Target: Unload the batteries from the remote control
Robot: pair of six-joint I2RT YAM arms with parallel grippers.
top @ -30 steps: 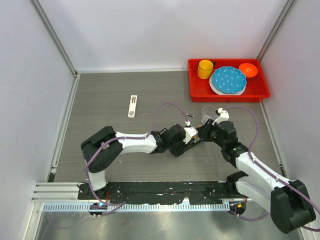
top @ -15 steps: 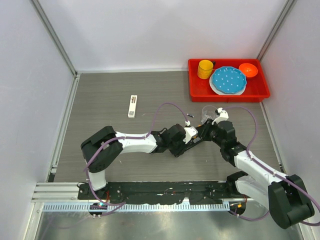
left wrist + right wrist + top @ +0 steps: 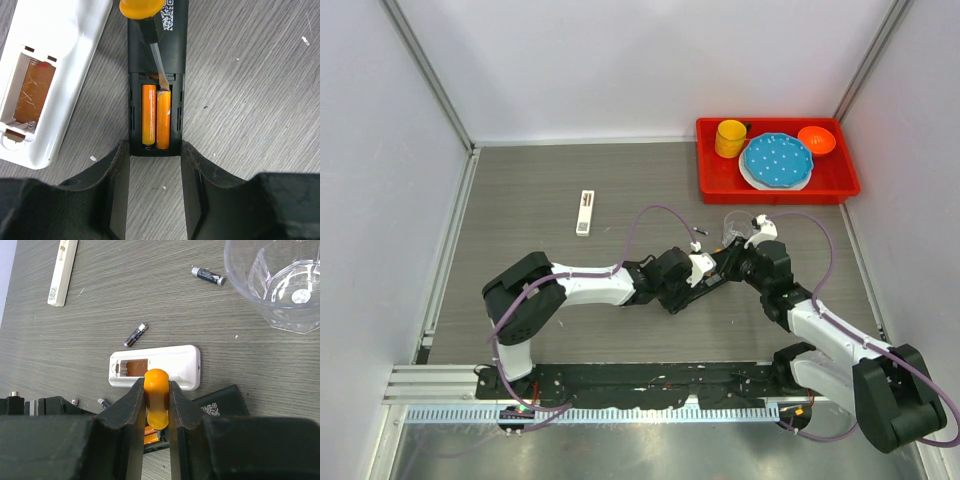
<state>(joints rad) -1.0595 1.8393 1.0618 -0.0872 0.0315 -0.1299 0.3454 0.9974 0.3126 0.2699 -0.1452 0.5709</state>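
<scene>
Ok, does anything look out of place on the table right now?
One dark battery lies loose beside the white remote, another cell near the clear cup, outside it. The remote's compartment is open, empty. Looks scattered.

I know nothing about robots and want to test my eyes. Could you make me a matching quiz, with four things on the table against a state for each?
Things:
1. black remote
2. white remote
3. screwdriver
4. glass

States:
A. battery bay empty
B. gripped by the right end effector
C. clear, standing upright
D. two orange batteries inside

Pairs: 1-D, 2-A, 3-B, 4-C
</scene>
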